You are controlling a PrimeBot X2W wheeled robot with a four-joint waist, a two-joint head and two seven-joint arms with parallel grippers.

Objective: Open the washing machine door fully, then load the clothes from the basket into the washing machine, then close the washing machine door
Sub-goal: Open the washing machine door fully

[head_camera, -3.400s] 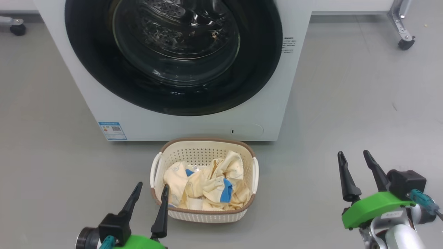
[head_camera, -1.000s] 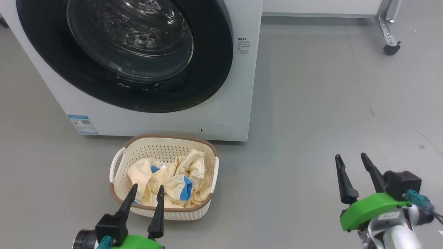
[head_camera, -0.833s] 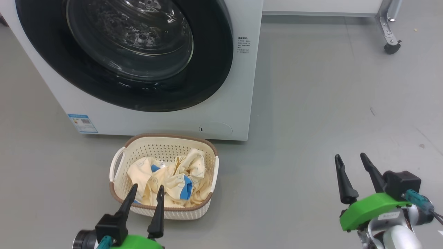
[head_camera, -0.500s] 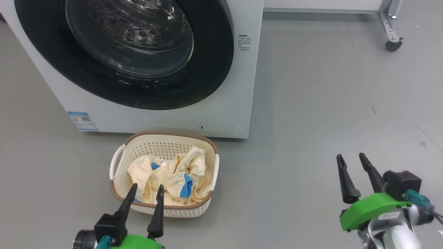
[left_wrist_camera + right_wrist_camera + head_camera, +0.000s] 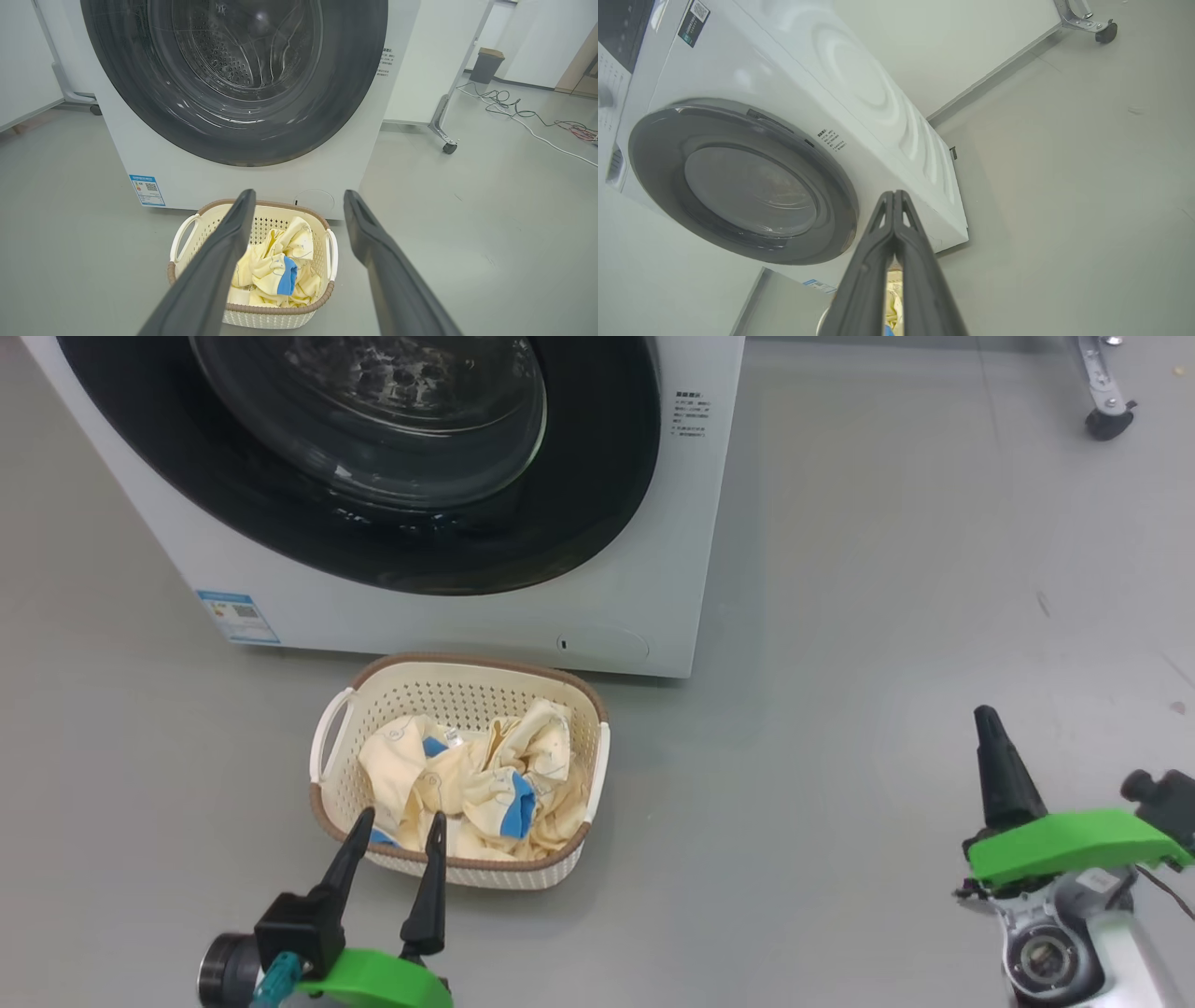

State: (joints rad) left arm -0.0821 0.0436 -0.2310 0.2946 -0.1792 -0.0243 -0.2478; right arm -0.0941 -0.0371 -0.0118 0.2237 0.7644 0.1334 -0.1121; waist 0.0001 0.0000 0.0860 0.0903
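R claw (image 5: 986,719): fingers now pressed together, gripping nothing; half a sec. ago they stood apart. The wrist has also turned. It hangs over bare floor (image 5: 840,709), well to the right of the washer (image 5: 653,607).
L claw (image 5: 401,815): fingers apart, empty, same as before. In head view the tips overlap the near rim of the basket (image 5: 467,661); whether they touch it can't be told.
Camera: the whole head view has shifted vs. earlier pics. That is body motion; basket and washer have not moved.
Meaning (judgement): the closed R claw is prob. meant as a single prong to hook or prise the door (image 5: 411,457). Step 1 has not begun and no contact is made yet.
Door: shut, flush w/ the washer front; the R wrist view looks along the claw toward its lower right rim.
Basket: on the floor just in front of the washer, below the door.
Basket contents: clothes (image 5: 467,775), a crumpled pale yellow heap w/ blue cuffs, all inside and nothing over the rim.
Drum (image 5: 219,56): seen through the glass in L wrist view; appears empty, though reflections hide part of it.
Progress (judgement): start of task; all three steps remain.
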